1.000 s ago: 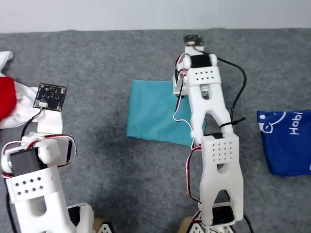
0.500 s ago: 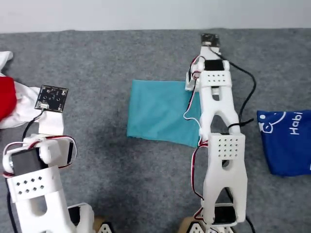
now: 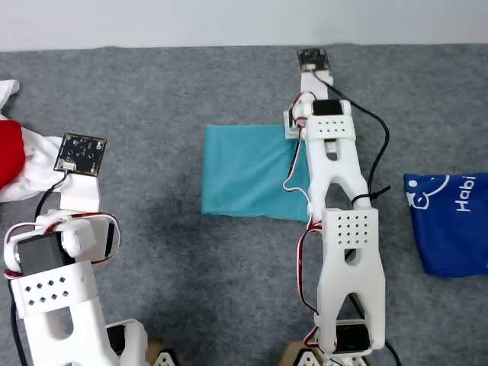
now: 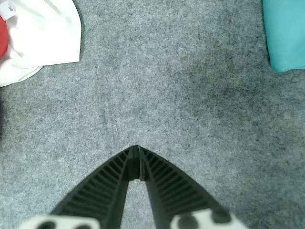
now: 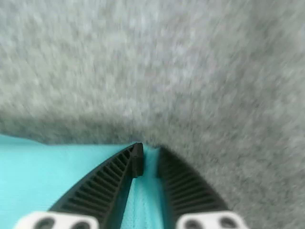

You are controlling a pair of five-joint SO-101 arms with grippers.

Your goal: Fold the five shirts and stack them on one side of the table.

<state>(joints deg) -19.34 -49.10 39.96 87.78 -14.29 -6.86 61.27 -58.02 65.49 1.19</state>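
A folded teal shirt (image 3: 248, 171) lies flat on the grey carpet mid-table. My right gripper (image 3: 299, 126) is at its far right corner. In the right wrist view the gripper (image 5: 148, 153) is closing on the teal shirt (image 5: 47, 176), with teal cloth showing between the two black fingers. My left gripper (image 4: 138, 151) hovers shut over bare carpet at the near left, holding nothing. A white shirt (image 3: 34, 164) and a red one (image 3: 9, 152) lie bunched at the left edge. A folded blue shirt (image 3: 450, 221) lies at the right edge.
The left wrist view has the white shirt (image 4: 43, 28) on one side and the teal shirt's edge (image 4: 286, 33) on the other, with grey carpet (image 4: 167, 86) between them. A pale wall (image 3: 229, 23) borders the far side of the table.
My right arm swung right, then slightly back left, and its gripper began closing on the shirt's corner. The teal shirt's near right corner drew in, so it lies squarer. The left arm kept still.
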